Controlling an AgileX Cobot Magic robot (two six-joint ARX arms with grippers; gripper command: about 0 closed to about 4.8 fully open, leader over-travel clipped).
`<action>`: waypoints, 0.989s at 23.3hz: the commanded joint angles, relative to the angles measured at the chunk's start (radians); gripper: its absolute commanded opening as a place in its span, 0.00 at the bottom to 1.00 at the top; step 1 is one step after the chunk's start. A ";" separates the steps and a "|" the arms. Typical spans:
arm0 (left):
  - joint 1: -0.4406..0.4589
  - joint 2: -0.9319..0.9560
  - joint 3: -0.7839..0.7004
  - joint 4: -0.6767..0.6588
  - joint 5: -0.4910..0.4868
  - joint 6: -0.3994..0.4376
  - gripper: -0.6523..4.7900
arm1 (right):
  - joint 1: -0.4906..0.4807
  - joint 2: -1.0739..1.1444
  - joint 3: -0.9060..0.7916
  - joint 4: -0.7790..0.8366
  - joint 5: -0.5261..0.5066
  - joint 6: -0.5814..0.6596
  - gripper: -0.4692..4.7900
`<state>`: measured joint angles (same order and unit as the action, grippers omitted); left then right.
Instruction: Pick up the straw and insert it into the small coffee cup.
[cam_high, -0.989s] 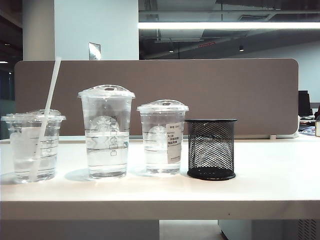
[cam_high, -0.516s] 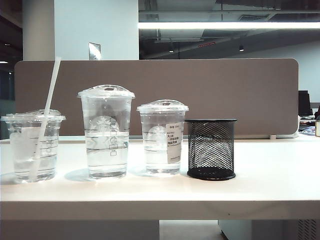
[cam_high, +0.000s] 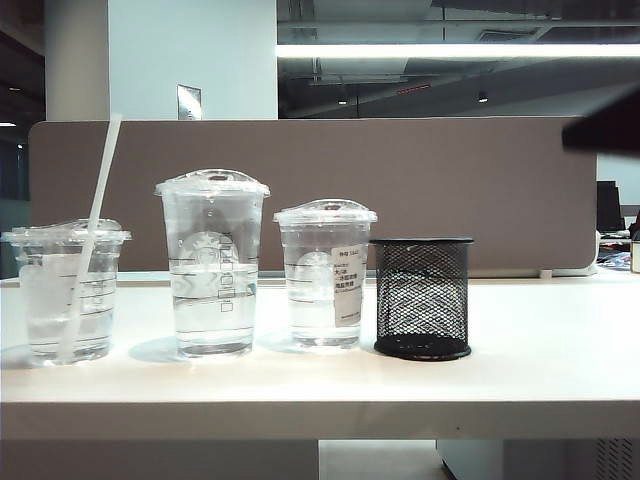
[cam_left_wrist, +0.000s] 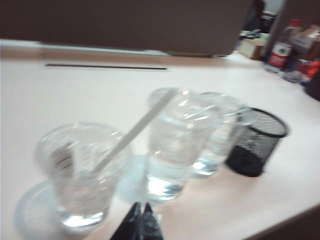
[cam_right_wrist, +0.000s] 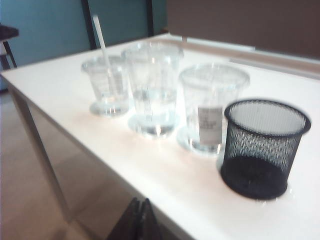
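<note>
Three clear lidded cups stand in a row on the white tabletop (cam_high: 520, 370) beside a black mesh pen holder (cam_high: 422, 298). The straw (cam_high: 92, 236) already stands tilted inside the small coffee cup (cam_high: 68, 292) at the row's left end, its top leaning toward the tallest cup (cam_high: 213, 262); the medium cup (cam_high: 324, 274) stands just beside the holder. Left claw (cam_left_wrist: 140, 222) hangs near the small cup, fingertips pressed together, holding nothing. Right claw (cam_right_wrist: 140, 218) sits off the tabletop's edge, likewise closed and empty.
</note>
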<state>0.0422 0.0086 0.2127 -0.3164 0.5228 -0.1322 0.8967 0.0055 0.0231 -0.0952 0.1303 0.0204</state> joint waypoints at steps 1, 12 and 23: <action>0.000 0.002 -0.049 0.028 -0.082 -0.007 0.11 | 0.001 0.001 -0.018 0.016 0.000 0.006 0.09; 0.000 0.002 -0.134 0.014 -0.235 -0.006 0.11 | 0.000 -0.003 -0.021 -0.072 0.051 0.006 0.09; 0.000 0.002 -0.134 -0.026 -0.299 -0.006 0.11 | -0.034 -0.003 -0.021 -0.072 0.048 0.006 0.09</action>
<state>0.0422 0.0086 0.0765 -0.3553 0.2234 -0.1356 0.8837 0.0021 0.0086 -0.1787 0.1783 0.0223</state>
